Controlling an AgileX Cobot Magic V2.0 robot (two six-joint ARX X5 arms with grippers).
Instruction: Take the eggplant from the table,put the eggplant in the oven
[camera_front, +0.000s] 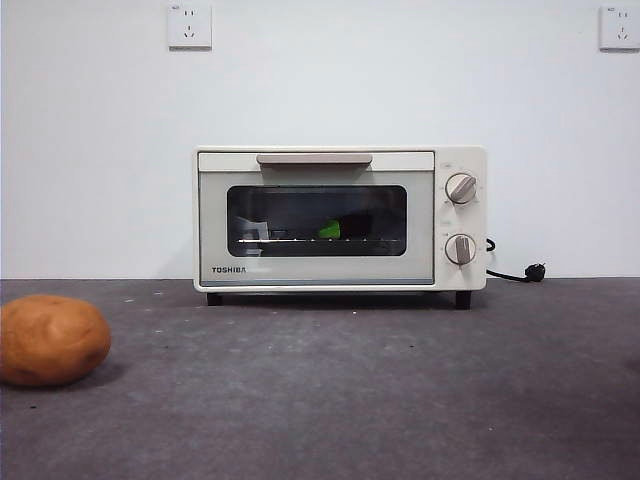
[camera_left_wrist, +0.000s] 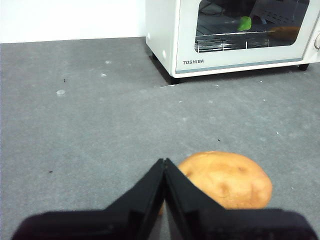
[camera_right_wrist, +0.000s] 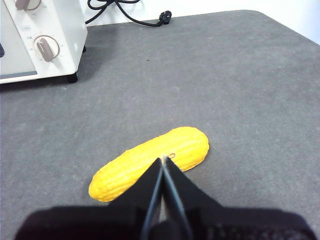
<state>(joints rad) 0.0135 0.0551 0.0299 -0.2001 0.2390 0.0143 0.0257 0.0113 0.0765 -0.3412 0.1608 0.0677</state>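
Note:
The cream-white Toshiba oven (camera_front: 340, 218) stands at the back of the dark grey table (camera_front: 350, 390) with its door closed. Through the dark glass I see the eggplant's green cap (camera_front: 330, 230) on the wire rack; its purple body is barely discernible. The left wrist view shows the same green cap (camera_left_wrist: 244, 23) inside the oven (camera_left_wrist: 165, 35). My left gripper (camera_left_wrist: 164, 162) is shut and empty, hovering well above the table near a potato. My right gripper (camera_right_wrist: 163, 161) is shut and empty, above a yellow corn cob. Neither gripper appears in the front view.
An orange-brown potato (camera_front: 50, 340) lies at the table's front left, also seen as the potato (camera_left_wrist: 227, 179) beside my left jaws. A yellow corn cob (camera_right_wrist: 150, 162) lies right of the oven. The oven's black power cord and plug (camera_front: 525, 273) trail behind it.

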